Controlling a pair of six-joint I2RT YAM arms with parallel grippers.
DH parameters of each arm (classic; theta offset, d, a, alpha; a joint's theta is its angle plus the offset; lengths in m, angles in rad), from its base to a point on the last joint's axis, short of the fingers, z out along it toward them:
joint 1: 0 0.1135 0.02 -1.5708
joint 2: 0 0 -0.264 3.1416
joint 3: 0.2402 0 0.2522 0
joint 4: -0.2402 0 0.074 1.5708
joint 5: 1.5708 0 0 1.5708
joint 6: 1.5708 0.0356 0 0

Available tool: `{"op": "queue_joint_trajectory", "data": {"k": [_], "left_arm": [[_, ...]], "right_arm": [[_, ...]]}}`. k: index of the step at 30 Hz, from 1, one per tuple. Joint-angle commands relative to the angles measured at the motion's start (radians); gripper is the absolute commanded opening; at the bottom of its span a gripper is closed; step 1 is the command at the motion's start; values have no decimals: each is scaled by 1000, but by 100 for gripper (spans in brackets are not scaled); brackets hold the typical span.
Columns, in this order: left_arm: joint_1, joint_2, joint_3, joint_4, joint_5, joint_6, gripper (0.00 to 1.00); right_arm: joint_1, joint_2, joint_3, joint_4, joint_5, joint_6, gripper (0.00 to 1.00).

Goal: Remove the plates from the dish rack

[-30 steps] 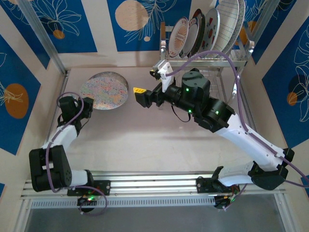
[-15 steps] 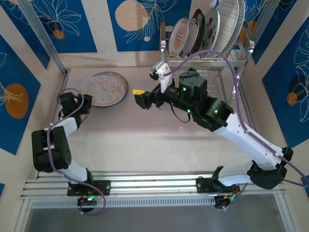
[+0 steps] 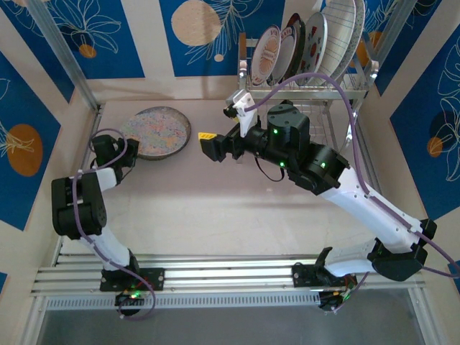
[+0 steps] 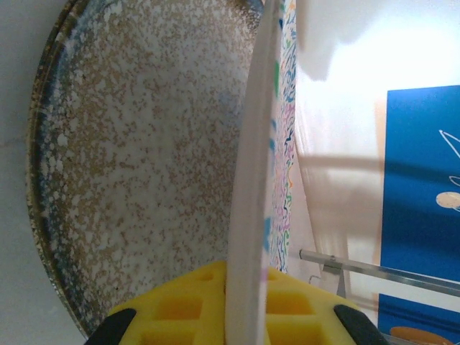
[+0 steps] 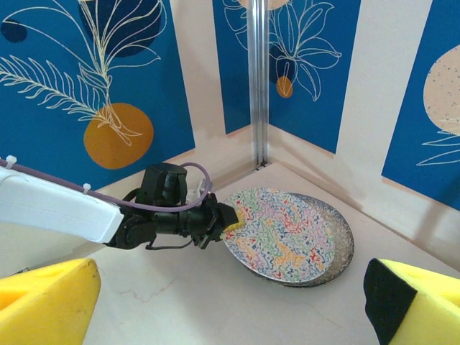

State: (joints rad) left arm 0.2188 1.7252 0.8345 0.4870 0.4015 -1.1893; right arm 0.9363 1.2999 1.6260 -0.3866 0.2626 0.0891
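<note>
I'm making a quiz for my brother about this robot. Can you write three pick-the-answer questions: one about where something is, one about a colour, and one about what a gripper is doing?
1. Where does the shiny chrome wire dish rack stand?
A) far right corner B) near left corner C) the middle

2. What colour are the foam pads on the right gripper?
A) red B) yellow C) green

3. What is the left gripper doing?
A) standing wide open B) shut on the round plate with colourful squiggles C) holding a cup

Answers:
1 A, the top view shows it far back on the right.
2 B, both pads look yellow in the right wrist view.
3 B, it clamps that plate's rim above the speckled grey plate.
</note>
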Motion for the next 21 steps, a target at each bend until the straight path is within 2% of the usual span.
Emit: {"op": "queue_joint_trajectory", "data": {"k": [1, 21], "left_arm": [[18, 25, 56, 88, 44, 22, 0], [33, 133, 115, 86, 57, 41, 4]], "right_arm": [[-3, 4, 26, 5, 6, 17, 95], [-8, 0, 29, -27, 10, 34, 95]]}}
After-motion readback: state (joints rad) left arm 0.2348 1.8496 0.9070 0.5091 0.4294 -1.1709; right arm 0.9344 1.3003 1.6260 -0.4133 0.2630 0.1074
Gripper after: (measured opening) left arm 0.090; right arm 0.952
